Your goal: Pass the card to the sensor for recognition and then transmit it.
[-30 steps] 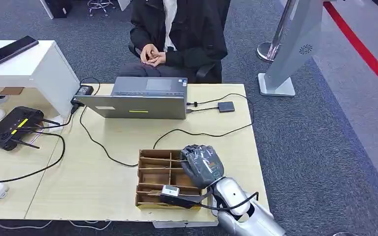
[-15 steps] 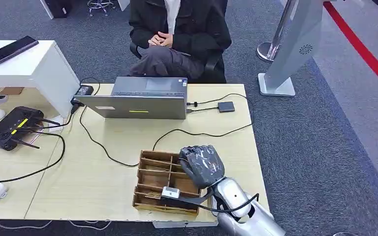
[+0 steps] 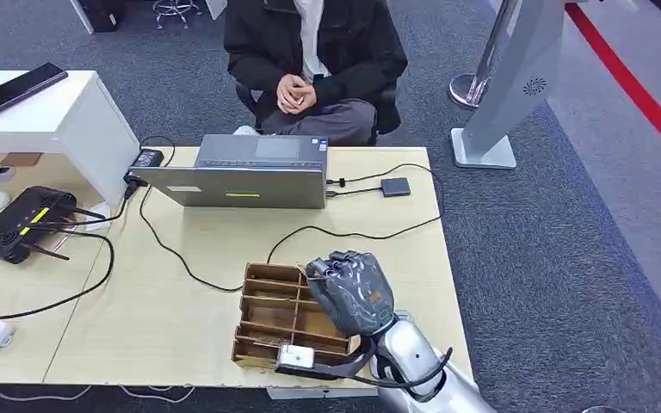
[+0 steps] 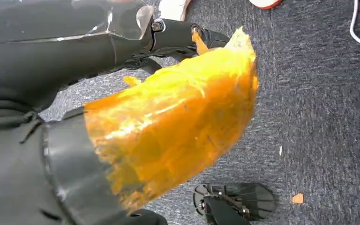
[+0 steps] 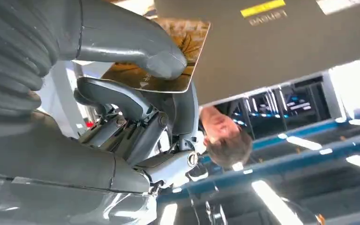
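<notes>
**Open desk left, laptop ahead**

We see bare tabletop [image 3: 172, 318] at lower centre-left. Ahead of our right hand [image 3: 350, 292], the laptop [image 3: 245, 172] and a black cable [image 3: 344, 231] cross the way; the divided wooden box [image 3: 277, 314] sits beneath it.

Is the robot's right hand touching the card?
Touching. The right wrist view shows the right hand pinching the card, thumb lying across one face and a finger under the other.

The robot's silver right arm [image 3: 413, 361] reaches up from below, its dark grey right hand [image 3: 350, 292] raised with fingers curled, thumb [image 5: 136, 42] pinching a yellow-brown patterned card [image 5: 178, 56] against the fingers. The orange-wrapped left hand [image 4: 168, 126] hangs low, fingers pointing downward; its grip is unclear.
</notes>
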